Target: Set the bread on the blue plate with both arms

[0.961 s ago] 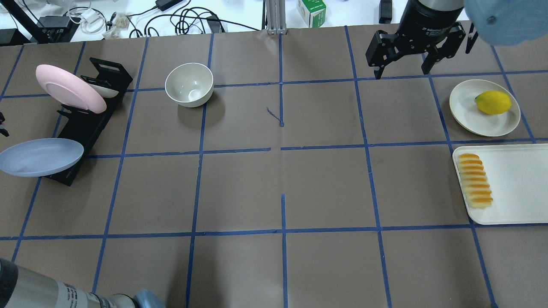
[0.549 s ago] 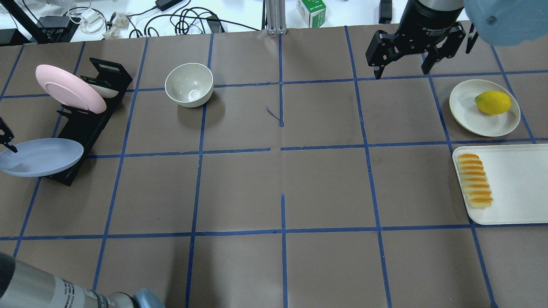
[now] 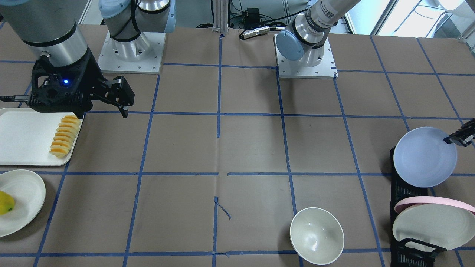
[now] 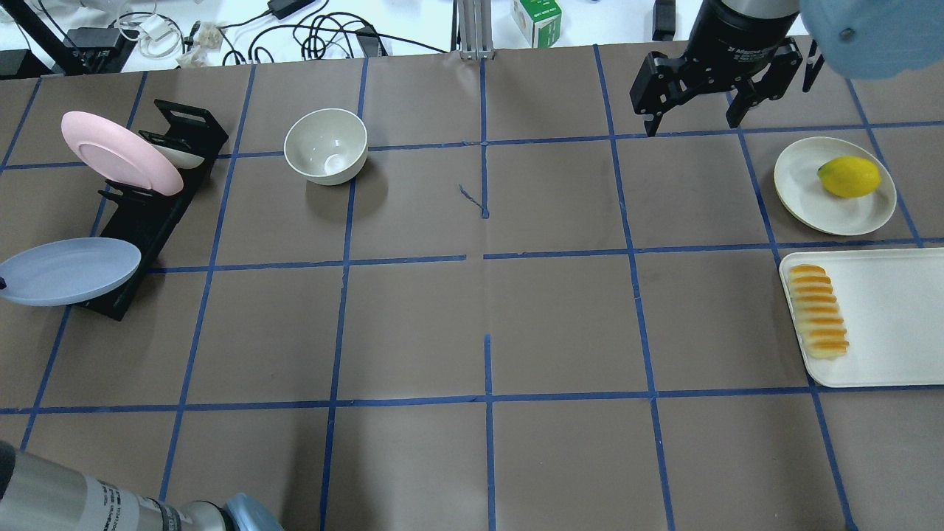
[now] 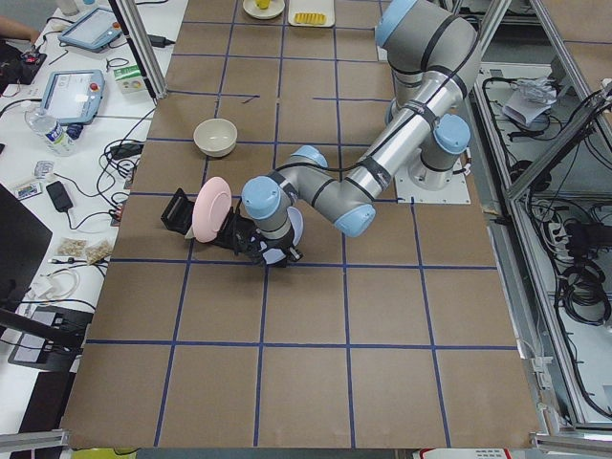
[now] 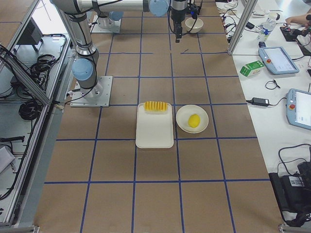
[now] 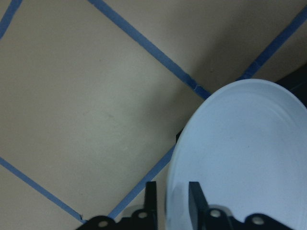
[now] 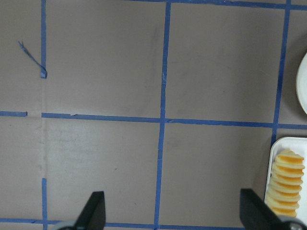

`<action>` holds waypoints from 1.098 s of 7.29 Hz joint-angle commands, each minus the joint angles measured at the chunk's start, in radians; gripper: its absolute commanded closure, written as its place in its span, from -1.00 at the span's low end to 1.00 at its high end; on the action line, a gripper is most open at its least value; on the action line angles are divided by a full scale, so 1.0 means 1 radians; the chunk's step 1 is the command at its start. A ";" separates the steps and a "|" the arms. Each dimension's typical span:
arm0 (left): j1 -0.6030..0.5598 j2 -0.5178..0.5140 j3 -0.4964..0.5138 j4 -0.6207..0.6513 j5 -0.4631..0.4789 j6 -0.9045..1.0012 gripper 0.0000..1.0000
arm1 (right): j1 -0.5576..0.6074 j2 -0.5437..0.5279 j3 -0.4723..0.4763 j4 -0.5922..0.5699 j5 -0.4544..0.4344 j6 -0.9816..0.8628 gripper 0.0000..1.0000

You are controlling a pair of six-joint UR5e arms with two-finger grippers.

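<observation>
The bread (image 4: 817, 311) lies on the left edge of a white tray (image 4: 885, 317) at the right; it also shows in the front view (image 3: 66, 135) and the right wrist view (image 8: 287, 184). The blue plate (image 4: 70, 271) leans in the near slot of a black rack (image 4: 158, 214). My left gripper (image 7: 172, 201) has its two fingers on either side of the blue plate's (image 7: 244, 158) rim, shut on it; it also shows at the plate's edge in the front view (image 3: 460, 138). My right gripper (image 4: 693, 122) is open and empty, high over the table's far right, away from the bread.
A pink plate (image 4: 118, 151) and an off-white plate stand in the same rack. A white bowl (image 4: 326, 145) sits at the far left-centre. A lemon (image 4: 849, 177) lies on an off-white plate (image 4: 804, 192) just beyond the tray.
My left gripper's finger, seen above the plate's left rim, has gone from the overhead view's edge. The blue plate has shifted slightly left. The right arm has not moved.
</observation>
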 commanded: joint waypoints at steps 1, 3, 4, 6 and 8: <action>0.016 0.007 0.002 -0.038 0.000 0.011 1.00 | 0.000 0.001 0.000 0.000 0.000 0.000 -1.00; 0.017 0.022 0.028 -0.102 -0.006 0.009 1.00 | 0.000 0.000 0.000 0.000 0.000 0.000 -1.00; 0.017 0.049 0.035 -0.148 -0.008 0.009 1.00 | 0.000 0.001 0.000 0.000 0.000 0.000 -1.00; 0.004 0.126 0.048 -0.309 -0.064 0.001 1.00 | 0.000 0.000 0.000 0.000 0.000 0.000 -1.00; -0.050 0.175 0.022 -0.395 -0.156 0.006 1.00 | 0.000 0.000 0.000 0.001 0.000 0.000 -1.00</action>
